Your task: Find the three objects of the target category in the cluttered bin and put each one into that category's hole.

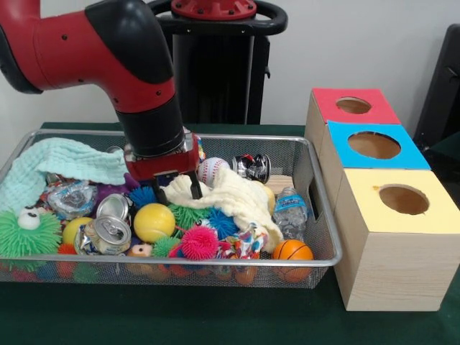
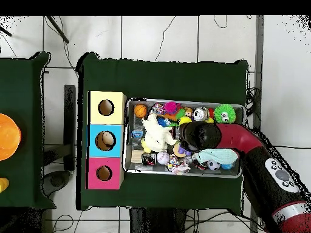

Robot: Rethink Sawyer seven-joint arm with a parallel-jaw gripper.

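While the bin [image 1: 316, 262] holds clutter, the fingers [image 1: 177, 188] are open just above the cream cloth [image 1: 241, 198] inside it.

I see dark green table [image 1: 215, 316] near me. Plain pale wall [image 1: 338, 43] far behind. From above, I see white tile floor [image 2: 158, 36], thin black cables [image 2: 212, 24], second green table [image 2: 24, 91] at left.

the arm [image 1: 108, 54] is glossy red with rounded black joint covers and small dark screw holes along its casing. a black cylindrical wrist [image 1: 152, 129] sits above the gripper [image 1: 178, 188], whose housing is a red block with short black fingers [image 1: 194, 185] below it.
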